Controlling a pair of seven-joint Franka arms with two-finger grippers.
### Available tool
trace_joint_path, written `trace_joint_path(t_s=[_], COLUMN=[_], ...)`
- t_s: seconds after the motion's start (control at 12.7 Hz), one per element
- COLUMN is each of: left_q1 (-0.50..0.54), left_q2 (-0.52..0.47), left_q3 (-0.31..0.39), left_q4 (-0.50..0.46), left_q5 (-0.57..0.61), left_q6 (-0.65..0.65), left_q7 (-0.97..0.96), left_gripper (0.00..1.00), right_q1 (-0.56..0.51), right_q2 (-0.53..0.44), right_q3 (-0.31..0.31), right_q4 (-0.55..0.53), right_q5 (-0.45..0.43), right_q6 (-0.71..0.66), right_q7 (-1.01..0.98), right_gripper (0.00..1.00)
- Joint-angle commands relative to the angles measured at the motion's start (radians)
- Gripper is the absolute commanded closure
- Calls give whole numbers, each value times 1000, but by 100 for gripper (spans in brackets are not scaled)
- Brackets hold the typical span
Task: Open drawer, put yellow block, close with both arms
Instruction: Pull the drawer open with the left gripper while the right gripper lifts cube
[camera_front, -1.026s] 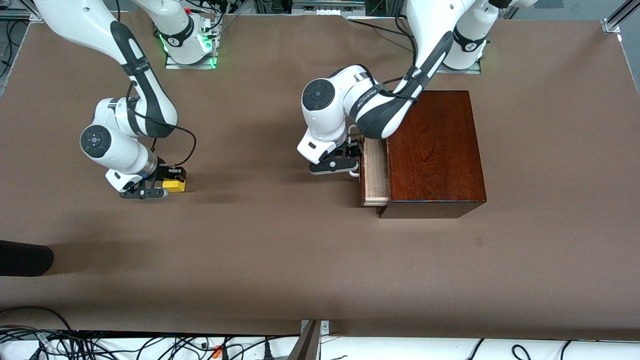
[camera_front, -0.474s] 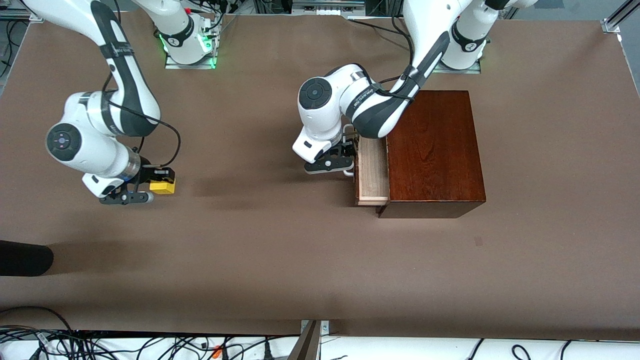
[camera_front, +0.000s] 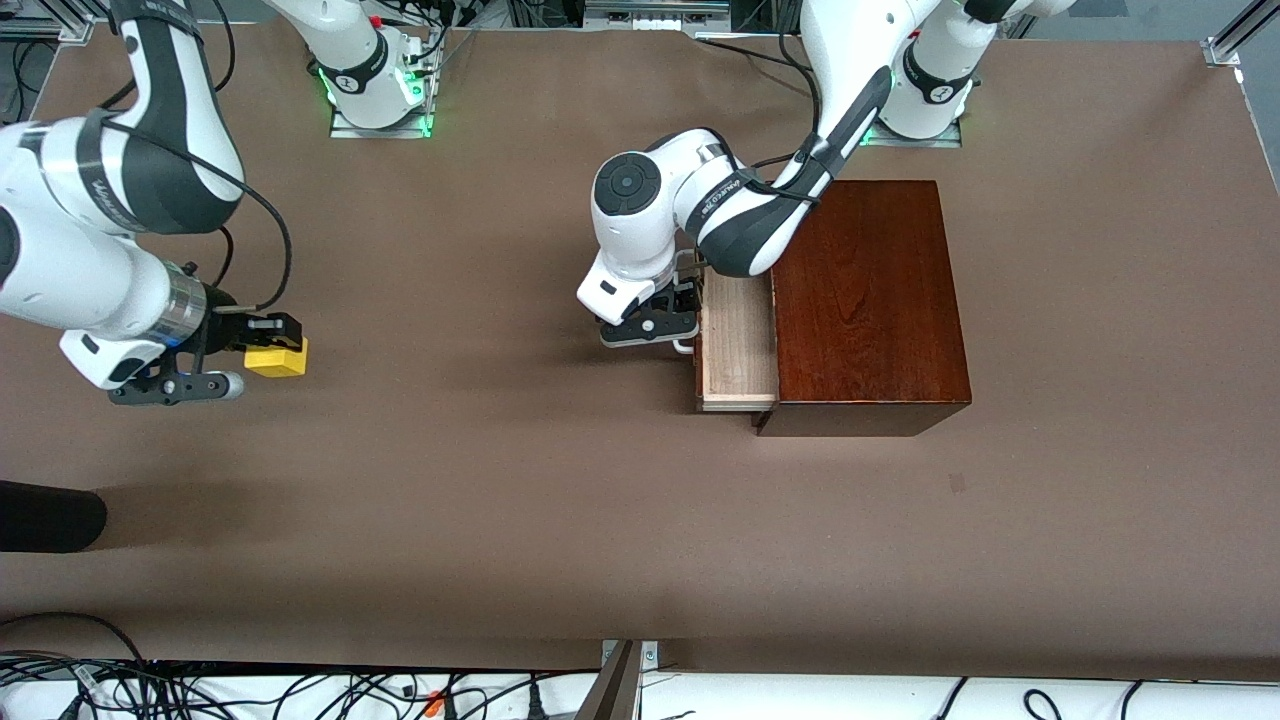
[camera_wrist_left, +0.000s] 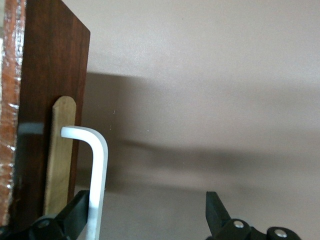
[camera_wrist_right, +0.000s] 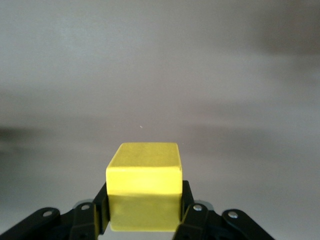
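The dark reddish-brown wooden box (camera_front: 865, 300) stands toward the left arm's end of the table. Its drawer (camera_front: 738, 345) is partly pulled out and shows a pale wood interior. My left gripper (camera_front: 672, 318) is open at the drawer front (camera_wrist_left: 50, 75), its jaws wide apart (camera_wrist_left: 147, 205), with one finger (camera_wrist_left: 75, 212) against the white handle (camera_wrist_left: 97, 170). My right gripper (camera_front: 262, 345) is shut on the yellow block (camera_front: 276, 358) and holds it above the table at the right arm's end. The block also fills the space between the fingers in the right wrist view (camera_wrist_right: 145, 192).
A black object (camera_front: 50, 515) juts in at the table's edge on the right arm's end, nearer the front camera. Cables (camera_front: 300, 690) and a metal bracket (camera_front: 620, 680) lie along the near edge. Brown tabletop (camera_front: 480, 450) lies between the block and the box.
My right gripper has risen with the yellow block and moved toward the right arm's end of the table. My left gripper has drawn the drawer farther out of the box.
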Motion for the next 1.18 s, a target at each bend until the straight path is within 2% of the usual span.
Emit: trace_joint_path(t_s=[0.0,0.39,0.55,0.71,1.11], left_q1=[-24,-22,-21,-5,226], left_q2=[45,-4,-18,-97,-304], left_q3=[-26,-29,-26,-16,-31], left_q4=[58,100,105,105,105], left_q5=[-76,-64,-61,-62,-94], left_q6=[53,-157,-264,-353,-581], left_q7=[-24,29,136,225,538], left_gripper=[0,0,0,0,0], right_q1=[-1,-5,-5,-7,-1], right_q2=[16,30,30,30,30], right_q3=[2,-1,0,0,5], right_q4=[98,92,92,92,94], right_q5=[10,16,16,16,16], right_q6=[-72,-69,-71,-77,-78], right_q7=[-19,-41,-42,-42,-45], right_gripper=[68,68,68,68,68])
